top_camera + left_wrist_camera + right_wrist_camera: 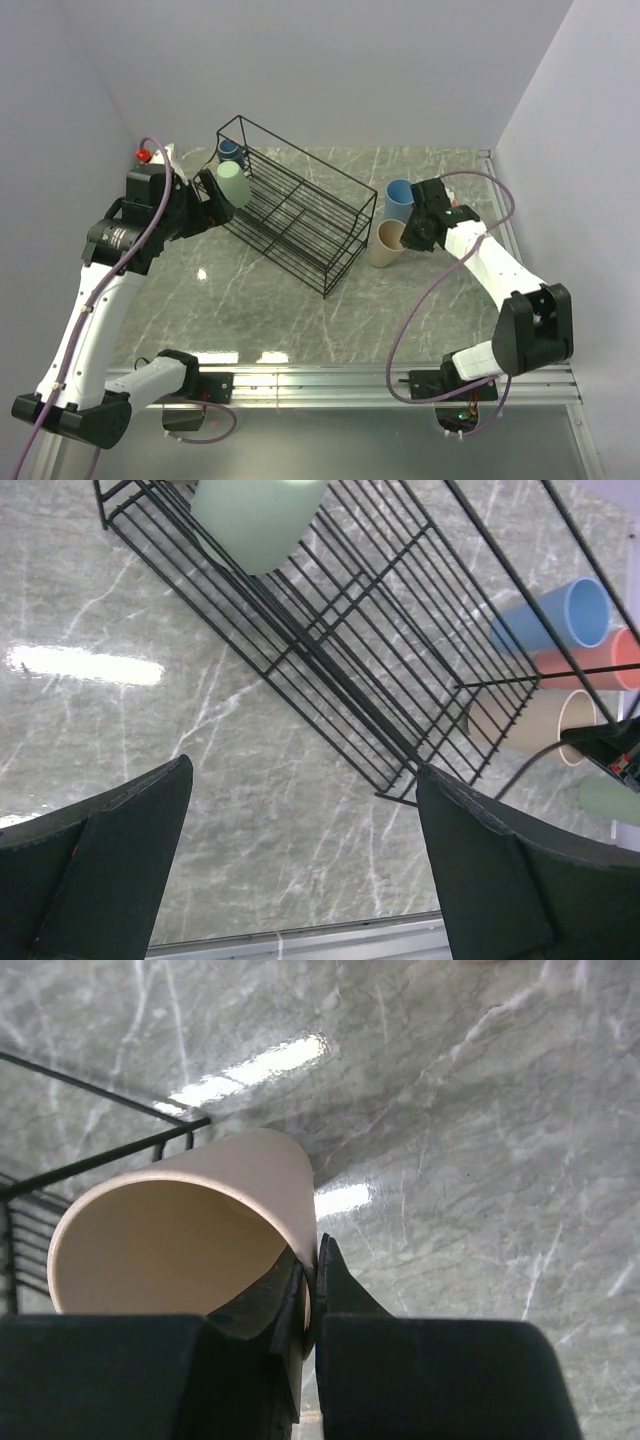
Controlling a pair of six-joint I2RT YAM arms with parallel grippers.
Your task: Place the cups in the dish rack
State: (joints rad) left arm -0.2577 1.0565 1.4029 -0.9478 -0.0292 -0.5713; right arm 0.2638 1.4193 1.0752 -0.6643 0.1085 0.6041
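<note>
The black wire dish rack (pixel 300 215) lies diagonally across the table and also shows in the left wrist view (pixel 400 650). A pale-green cup (pixel 233 185) stands inside its left end (pixel 258 520). A dark navy mug (pixel 231 152) sits at the rack's far left end; I cannot tell whether it is inside. My left gripper (pixel 208 203) is open and empty beside the green cup (pixel 300 775). My right gripper (pixel 407 235) is shut on the rim of a beige cup (pixel 386 243) by the rack's right end, one finger inside (pixel 312 1260). A blue cup (pixel 399 198) stands behind it.
In the left wrist view, a salmon-pink cup (pixel 590 660) sits between the blue cup (pixel 560 615) and the beige cup (pixel 540 725), and a second pale-green cup (pixel 610 800) shows at the right edge. A red fitting (pixel 144 155) is on my left arm. Walls enclose the table.
</note>
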